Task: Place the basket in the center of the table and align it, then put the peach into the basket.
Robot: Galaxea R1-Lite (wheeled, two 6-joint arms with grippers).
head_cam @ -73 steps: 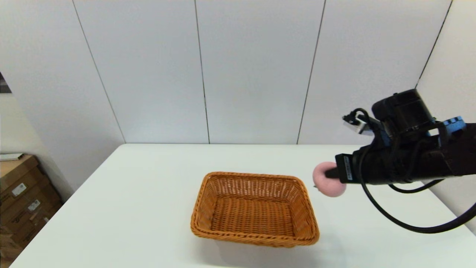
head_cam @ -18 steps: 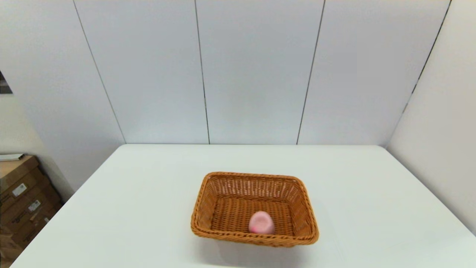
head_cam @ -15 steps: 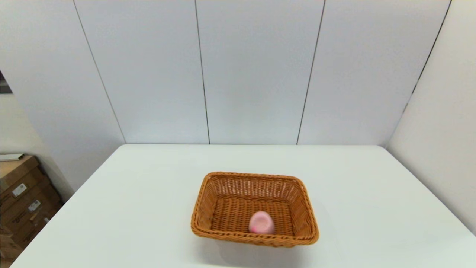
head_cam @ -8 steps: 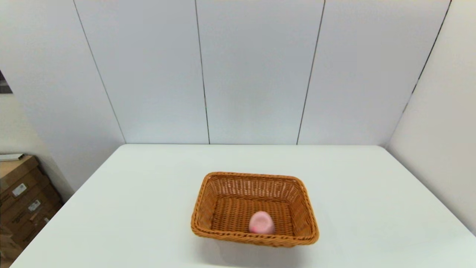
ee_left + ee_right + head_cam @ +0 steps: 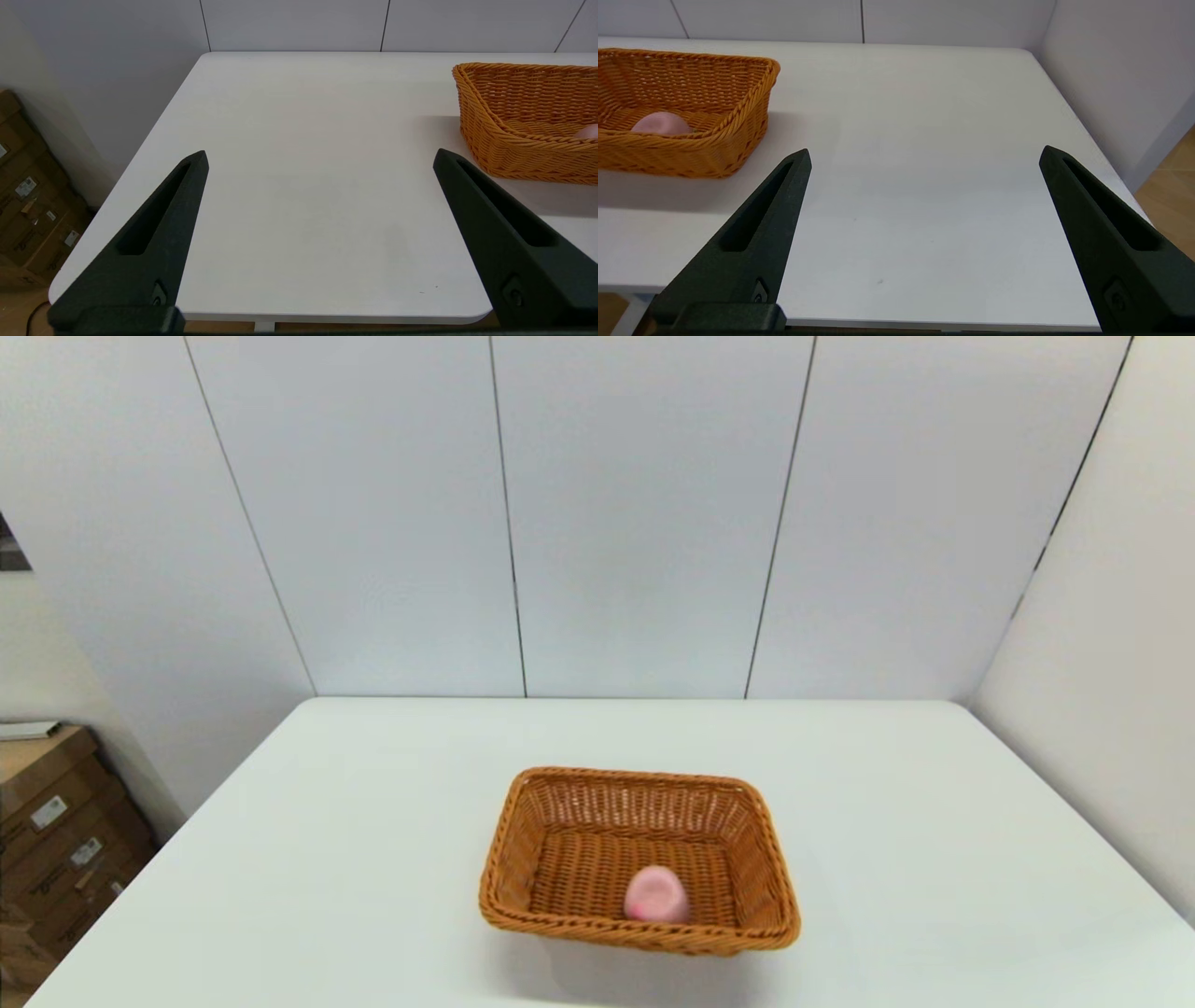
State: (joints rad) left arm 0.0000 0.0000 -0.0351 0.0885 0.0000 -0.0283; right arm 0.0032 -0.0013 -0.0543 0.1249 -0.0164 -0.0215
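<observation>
While both arms sit pulled back at the near edge of the table (image 5: 373,859), out of the head view, the peach (image 5: 656,896) lies inside the basket (image 5: 560,929), on the woven floor close to the near wall and a bit right of the middle. It's pale pink with a brighter pink patch facing up. Nothing is touching it apart from the basket floor.

The basket is sitting flat on the table, roughly in the middle left to right and toward the near half, with its long sides running pretty much parallel to the table's near edge. Bare white tabletop shows on all sides of it.

The left gripper (image 5: 320,156) hangs over the near left part of the table with its jaws spread wide and nothing between them, just bare tabletop. From that wrist view the basket (image 5: 514,154) is off to the robot's right, well apart from the fingers (image 5: 154,233), and only a sliver of the peach (image 5: 589,132) peeks over the rim.

The right gripper (image 5: 924,156) is the mirror of that, over the near right part of the table, jaws also wide and holding nothing. Its view shows the basket (image 5: 714,154) off to the robot's left with the peach (image 5: 661,124) tucked behind the near wall.

Some cardboard boxes (image 5: 56,840) are stacked on the floor past the table's left side.
</observation>
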